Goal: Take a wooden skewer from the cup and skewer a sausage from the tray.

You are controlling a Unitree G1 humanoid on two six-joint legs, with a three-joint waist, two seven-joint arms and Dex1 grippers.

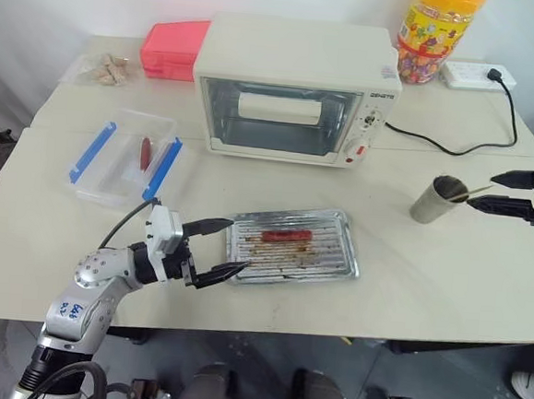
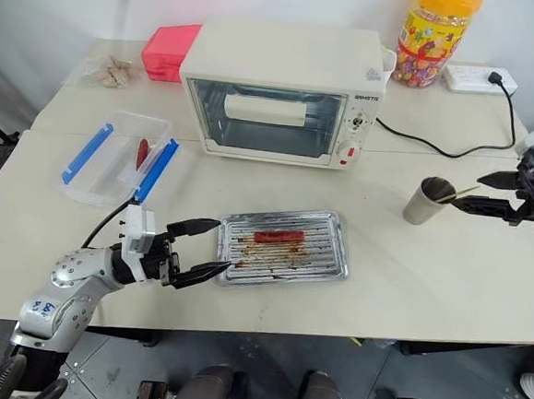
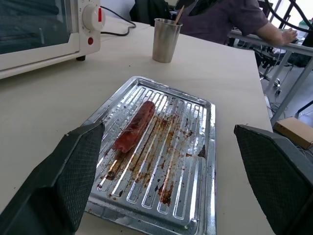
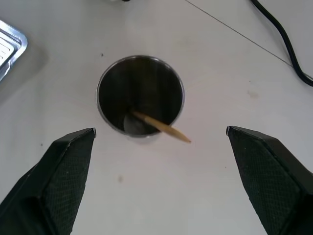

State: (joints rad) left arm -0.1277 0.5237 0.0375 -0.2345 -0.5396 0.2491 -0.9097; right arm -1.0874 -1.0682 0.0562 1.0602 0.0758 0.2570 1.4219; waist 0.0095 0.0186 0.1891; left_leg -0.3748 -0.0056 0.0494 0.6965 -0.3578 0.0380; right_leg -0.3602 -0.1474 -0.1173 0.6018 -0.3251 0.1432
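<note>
Left gripper [image 1: 222,247]: fingers spread wide, holding nothing, level over the table [image 1: 446,278] at the tray's near-left corner.
Tray [image 1: 341,261]: just ahead of the left gripper's fingertips.
Sausage [image 1: 286,233]: lies in the tray, beyond the left gripper's tips and apart from them.
Cup [image 2: 426,201]: upright, just ahead of the right gripper.
Wooden skewer [image 4: 161,127]: stands slanted in the cup, its tip over the rim toward the right gripper.
Right gripper [image 2: 469,190]: jaws parted wide, empty, pointing at the cup.
</note>
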